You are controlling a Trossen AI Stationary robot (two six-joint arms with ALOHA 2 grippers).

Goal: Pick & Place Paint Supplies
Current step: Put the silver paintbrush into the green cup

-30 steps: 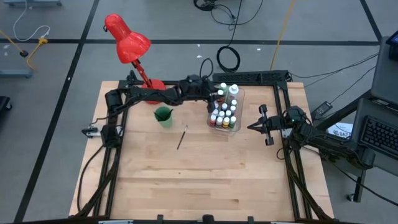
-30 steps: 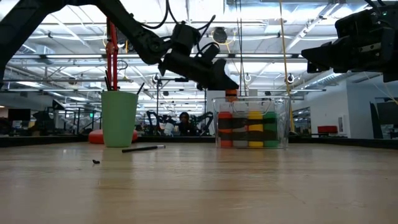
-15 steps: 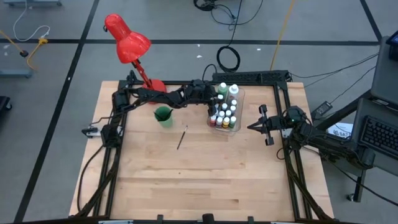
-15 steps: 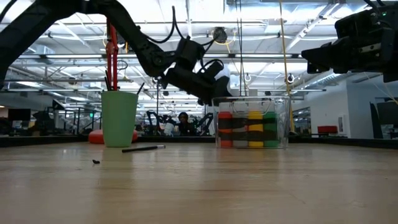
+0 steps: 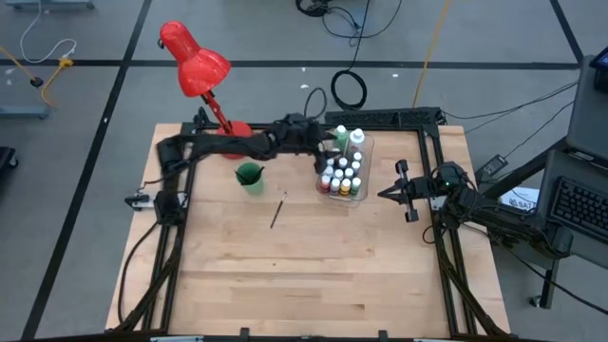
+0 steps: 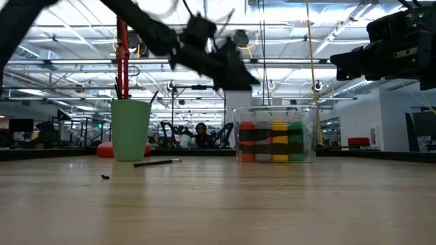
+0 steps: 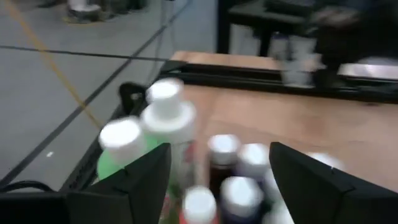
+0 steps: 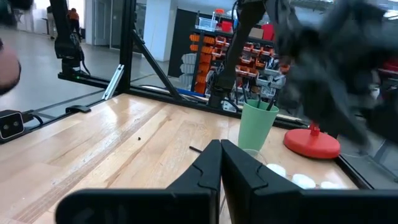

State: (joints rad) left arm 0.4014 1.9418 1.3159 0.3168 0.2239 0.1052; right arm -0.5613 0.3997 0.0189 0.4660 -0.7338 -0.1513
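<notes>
Bright overhead light, motion-blurred left arm

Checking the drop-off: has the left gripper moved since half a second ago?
Yes. The left gripper has risen clear above the clear bin, fingers open.

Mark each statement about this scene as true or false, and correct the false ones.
1. The left gripper has its fingers open above the bottles. True.
2. The loose paintbrush lies inside the clear bin. False: it lies on the table, near the green cup.
3. The right gripper is shut. True.
4. The green cup is tipped over. False: it stands upright.
5. The clear bin is empty. False: it holds white-capped paint bottles.
</notes>
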